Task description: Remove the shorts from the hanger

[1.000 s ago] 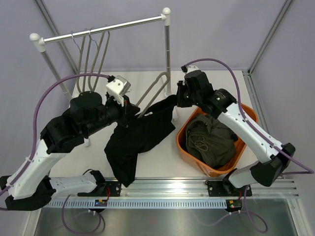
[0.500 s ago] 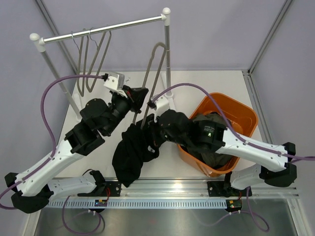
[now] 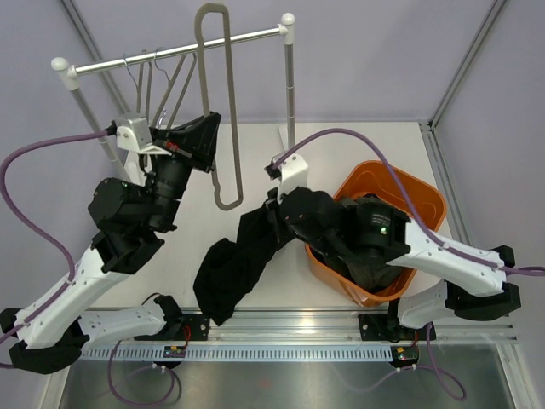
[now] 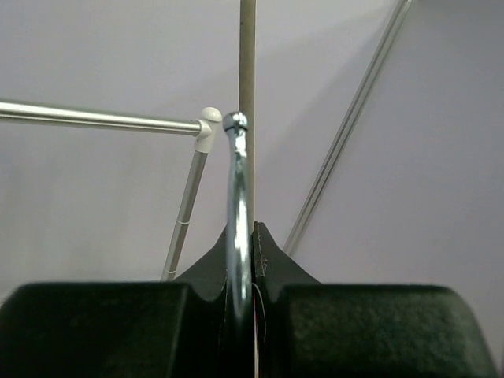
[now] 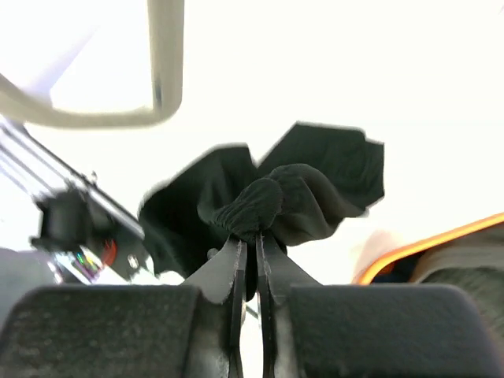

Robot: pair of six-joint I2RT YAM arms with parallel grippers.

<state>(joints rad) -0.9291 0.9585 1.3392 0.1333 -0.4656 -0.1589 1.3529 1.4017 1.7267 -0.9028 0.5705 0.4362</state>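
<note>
l pincer [image 4: 240, 246] clamps hanger hook [image 4: 235, 181]; r pincer [image 5: 250, 246] pinches black shorts [image 5: 315, 189].

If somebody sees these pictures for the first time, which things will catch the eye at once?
First, the long grey looped hanger, bare, held up near the silver clothes rail at the back left, the left gripper with its jaws shut on the metal hook. Next, the black fabric shorts hang in mid-table from the right gripper, beside the orange plastic basket.
</note>
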